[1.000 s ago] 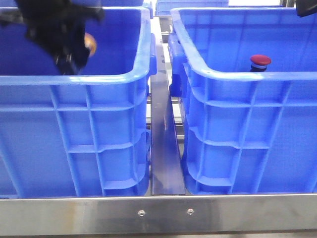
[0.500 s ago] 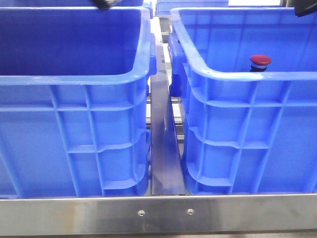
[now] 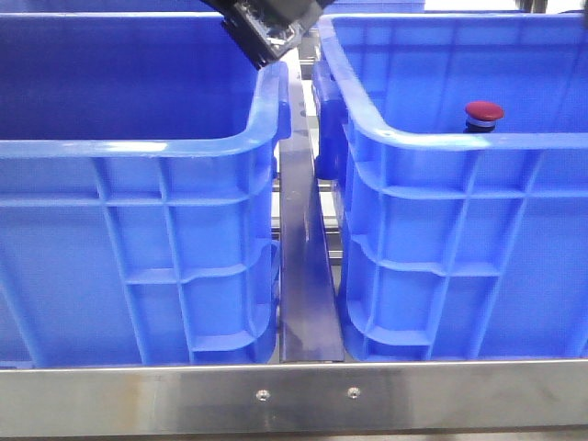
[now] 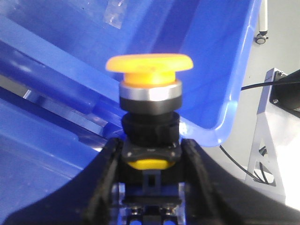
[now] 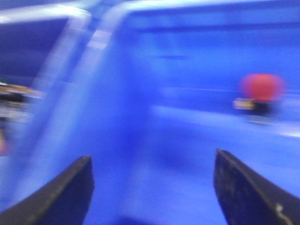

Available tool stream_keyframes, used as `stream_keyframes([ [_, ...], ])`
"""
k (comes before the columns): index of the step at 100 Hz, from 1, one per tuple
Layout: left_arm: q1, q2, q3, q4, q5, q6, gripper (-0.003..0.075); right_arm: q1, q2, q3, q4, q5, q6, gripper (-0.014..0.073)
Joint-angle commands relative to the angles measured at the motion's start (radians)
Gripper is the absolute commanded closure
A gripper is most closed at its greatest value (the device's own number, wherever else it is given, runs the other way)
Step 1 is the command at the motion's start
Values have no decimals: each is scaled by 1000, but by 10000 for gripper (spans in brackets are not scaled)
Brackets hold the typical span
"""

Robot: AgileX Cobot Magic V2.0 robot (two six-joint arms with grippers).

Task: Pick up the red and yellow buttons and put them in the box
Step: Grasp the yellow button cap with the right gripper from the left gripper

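The yellow button [image 4: 149, 84] stands upright between the fingers of my left gripper [image 4: 150, 152], which is shut on its dark base. In the front view only the end of my left arm [image 3: 268, 26] shows, at the top edge above the left blue box's [image 3: 138, 147] right rim. The red button [image 3: 483, 114] sits upright inside the right blue box [image 3: 459, 142], near its back wall. In the blurred right wrist view the red button [image 5: 261, 88] lies ahead and to one side of my right gripper [image 5: 152, 183], which is open with nothing between its fingers.
The two blue boxes look alike and stand side by side with a narrow metal strip [image 3: 303, 266] between them. A metal rail [image 3: 294, 395] runs along the front. Beyond a box corner [image 4: 220, 136], a white frame and cables [image 4: 276, 117] show in the left wrist view.
A second ago my left gripper was inside the left box with the yellow button. It rose out of view, and now the arm has shifted right above that box's right rim. The red button has not moved.
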Motion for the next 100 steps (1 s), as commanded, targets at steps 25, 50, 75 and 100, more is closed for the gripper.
stream_keyframes([
  [25,-7,-38,-29,-51,-17,6,741,-2,147,-201,268,424,116,-13],
  [50,-7,-38,-29,-51,-17,8,741,54,274,-286,302,511,157,-9],
  [75,-7,-38,-29,-51,-17,8,741,130,340,-314,305,478,157,-9],
  [100,-7,-38,-29,-51,-17,8,741,139,350,-314,288,522,157,-9],
])
